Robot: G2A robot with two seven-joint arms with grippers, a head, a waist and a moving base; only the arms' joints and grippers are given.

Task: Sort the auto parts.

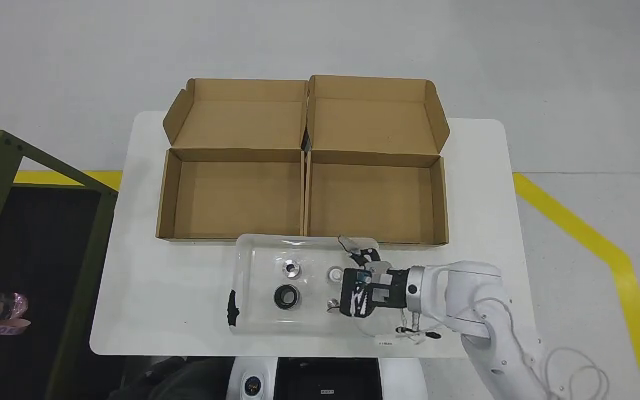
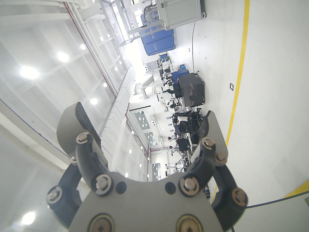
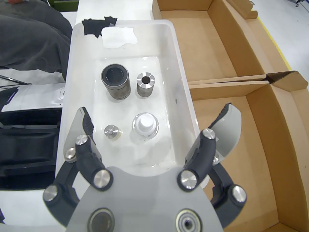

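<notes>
A clear plastic bin [image 1: 258,312] [image 3: 68,78] stands near the table's front edge and holds several parts. They are a dark ringed bearing [image 3: 115,84] [image 1: 288,296], a grey steel cylinder with a centre hole [image 3: 145,84] [image 1: 290,268], a white plastic piece under a clear cap [image 3: 145,124] [image 1: 336,273] and a small metal knob [image 3: 111,131] [image 1: 333,305]. My right gripper [image 3: 157,115] [image 1: 352,292] hangs open above the bin's right end, its jaws spread wider than the white piece and knob below. My left gripper [image 2: 143,113] is open, pointed out into the room, holding nothing.
Two open cardboard boxes, left [image 1: 232,195] [image 3: 200,39] and right [image 1: 375,200] [image 3: 241,146], stand side by side behind the bin, flaps up at the back. Black tape [image 3: 96,26] marks the bin's far end. Bare white table [image 1: 130,280] lies left of the bin.
</notes>
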